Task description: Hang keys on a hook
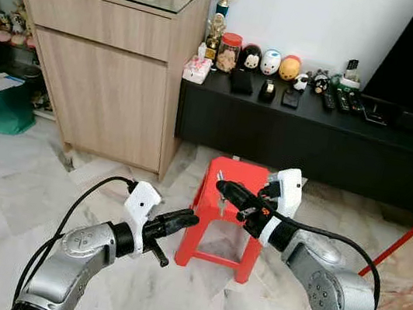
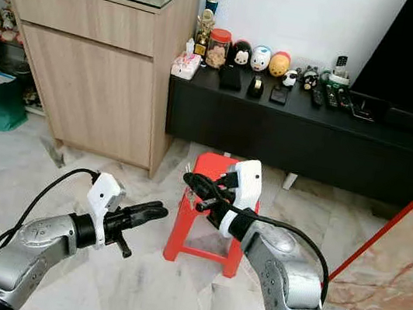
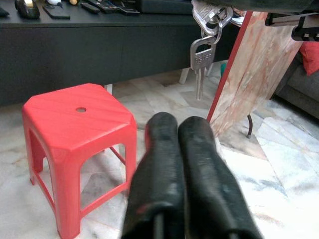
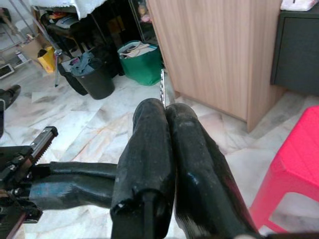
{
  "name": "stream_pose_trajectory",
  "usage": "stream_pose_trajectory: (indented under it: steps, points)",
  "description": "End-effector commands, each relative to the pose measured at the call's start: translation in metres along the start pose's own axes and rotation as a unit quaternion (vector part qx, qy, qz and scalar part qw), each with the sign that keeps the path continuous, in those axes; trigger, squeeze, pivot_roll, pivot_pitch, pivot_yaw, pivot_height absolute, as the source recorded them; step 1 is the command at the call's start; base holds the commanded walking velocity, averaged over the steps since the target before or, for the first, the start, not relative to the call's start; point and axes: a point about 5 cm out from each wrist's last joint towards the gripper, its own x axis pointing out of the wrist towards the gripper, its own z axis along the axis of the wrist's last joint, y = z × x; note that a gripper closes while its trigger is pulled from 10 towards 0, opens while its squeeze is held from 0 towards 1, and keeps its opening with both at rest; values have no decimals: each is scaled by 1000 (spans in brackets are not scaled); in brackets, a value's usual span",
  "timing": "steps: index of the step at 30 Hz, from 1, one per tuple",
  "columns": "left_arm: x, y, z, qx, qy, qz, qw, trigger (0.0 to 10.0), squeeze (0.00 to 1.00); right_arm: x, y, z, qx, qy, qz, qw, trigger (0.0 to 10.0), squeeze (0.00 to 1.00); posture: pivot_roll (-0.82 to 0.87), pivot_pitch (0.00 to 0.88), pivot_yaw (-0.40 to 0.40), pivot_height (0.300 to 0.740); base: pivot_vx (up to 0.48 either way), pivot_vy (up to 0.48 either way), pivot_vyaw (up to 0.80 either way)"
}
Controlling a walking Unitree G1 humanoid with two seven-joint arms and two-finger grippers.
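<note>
Keys point(image 3: 203, 37) hang from the right gripper's point(image 1: 223, 186) closed fingers; left gripper point(image 1: 189, 217) pinched empty.

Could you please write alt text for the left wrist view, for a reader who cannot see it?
The left gripper, its jaws closed together, points over a pale marble floor toward a bunch of keys hanging at the top of the view. A red plastic stool stands beside it before a long black cabinet, and a marble-patterned board with a red edge leans nearby.
</note>
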Motion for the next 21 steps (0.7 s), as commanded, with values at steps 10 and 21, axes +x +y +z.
stream_pose_trajectory:
  steps: [10, 21]
  points:
    - [6, -1, 7, 6, -16, -8, 1000, 10000, 1000, 2, 7, 8, -7, -8, 22, 1000, 10000, 0, -7, 0, -100, 740, 0, 0, 0]
    - [9, 1, 7, 0, -21, -2, 1000, 10000, 0, 2, 13, 12, -9, -14, 40, 999, 10000, 0, -10, 0, -101, 740, 0, 0, 0]
